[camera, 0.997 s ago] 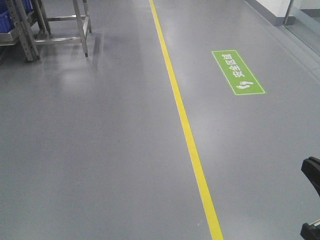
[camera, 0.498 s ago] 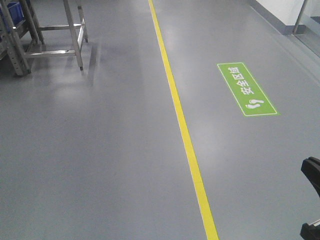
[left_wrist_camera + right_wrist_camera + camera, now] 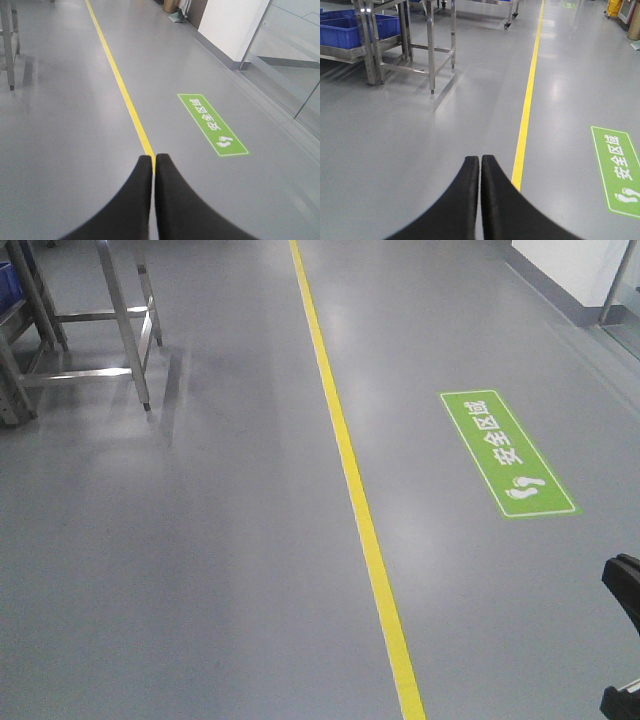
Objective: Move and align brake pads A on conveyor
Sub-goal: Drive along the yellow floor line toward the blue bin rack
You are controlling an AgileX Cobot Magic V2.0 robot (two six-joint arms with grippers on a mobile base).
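Two grippers, the left gripper (image 3: 153, 159) and the right gripper (image 3: 480, 159), hang over grey floor (image 3: 180, 570), jaws pressed together, holding nothing. A yellow line (image 3: 120, 80) runs ahead from the left gripper's tips. A green floor sign (image 3: 212, 124) lies ahead-right. A steel frame (image 3: 431, 50) and blue bins (image 3: 340, 30) stand ahead-left of the right gripper. Brake pads A and conveyor: out of view.

A yellow line (image 3: 352, 480) stripes the grey floor (image 3: 180, 570). White characters and footprints mark a green sign (image 3: 507, 453); the bins (image 3: 340, 31) are blue.
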